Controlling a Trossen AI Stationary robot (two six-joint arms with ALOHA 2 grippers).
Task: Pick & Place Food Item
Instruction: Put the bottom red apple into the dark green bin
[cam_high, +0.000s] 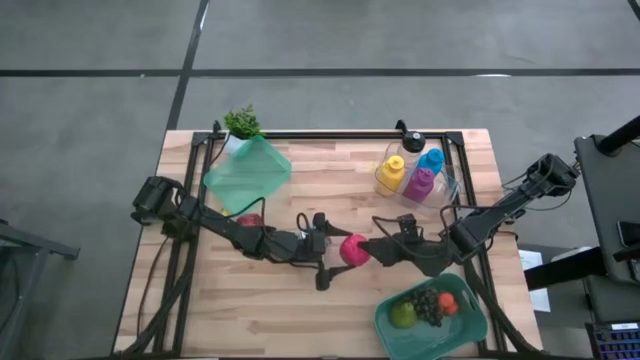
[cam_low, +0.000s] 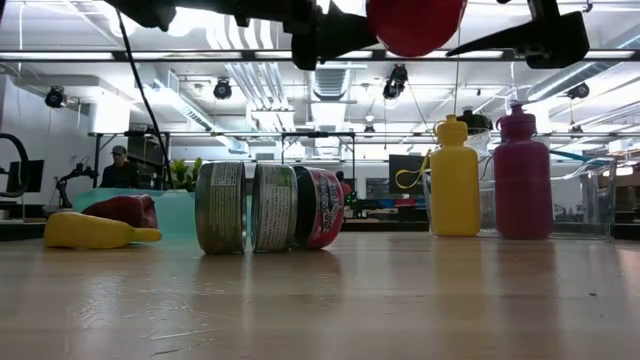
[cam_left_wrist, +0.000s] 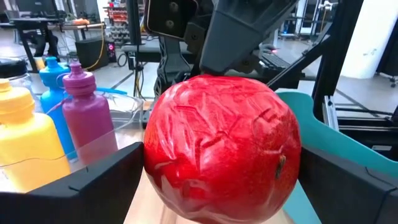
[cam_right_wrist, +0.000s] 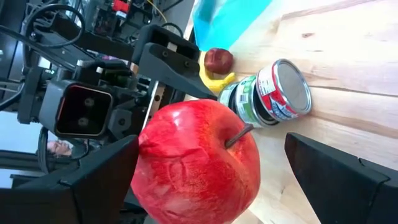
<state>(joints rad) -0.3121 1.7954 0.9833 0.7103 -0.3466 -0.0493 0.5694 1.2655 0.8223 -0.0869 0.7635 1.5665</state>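
Jaws of both the left gripper (cam_high: 330, 262) and right gripper (cam_high: 372, 245) stand wide, meeting around one red apple (cam_high: 353, 249) raised mid-frame above the worktop (cam_high: 260, 300), apparently a handover toward the lower-right teal bowl (cam_high: 395, 335).

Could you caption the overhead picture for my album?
Two robot arms meet mid-table around a red apple, left gripper and right gripper open.

The table (cam_high: 300, 310) is pale wood in jointed strips, smooth with a soft sheen. The apple (cam_left_wrist: 221, 149) has glossy red skin, streaked and faintly crinkled like plastic. The cans (cam_right_wrist: 273, 93) are shiny metal on the lid with glossy printed paper labels. The bottles (cam_low: 455, 180) look like matt, slightly translucent plastic. Both green trays (cam_high: 470, 335) are smooth plastic. The gripper fingers (cam_left_wrist: 93, 186) are matt black plastic.
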